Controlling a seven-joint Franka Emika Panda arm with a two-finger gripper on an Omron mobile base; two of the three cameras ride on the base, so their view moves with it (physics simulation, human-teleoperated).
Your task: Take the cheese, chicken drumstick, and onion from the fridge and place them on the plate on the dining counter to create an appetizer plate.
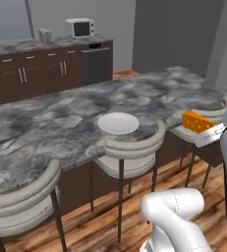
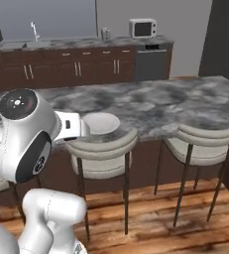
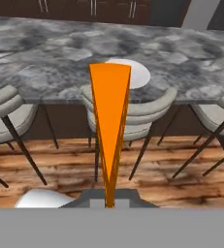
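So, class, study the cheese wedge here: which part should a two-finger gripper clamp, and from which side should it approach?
Probably the narrow end of the cheese, approached from its tip with one finger on each side. The wedge's sides draw together there, so small jaws can span it. The gripper holds it that way, with the wide end pointing outward.

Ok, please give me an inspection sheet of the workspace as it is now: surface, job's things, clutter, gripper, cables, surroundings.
Surface: dining counter, grey marbled stone, with beige stools along its near edge.
Job's things: plate lies on the counter with nothing on it; cheese, an orange wedge, is in the gripper, not yet over the plate.
Clutter: nothing seen on the dining counter besides the plate.
Gripper: gripper shut on the cheese, held on the stool side of the counter.
Cables: nothing seen.
Surroundings: far counter with dark brown cabinets, microwave, wooden floor.
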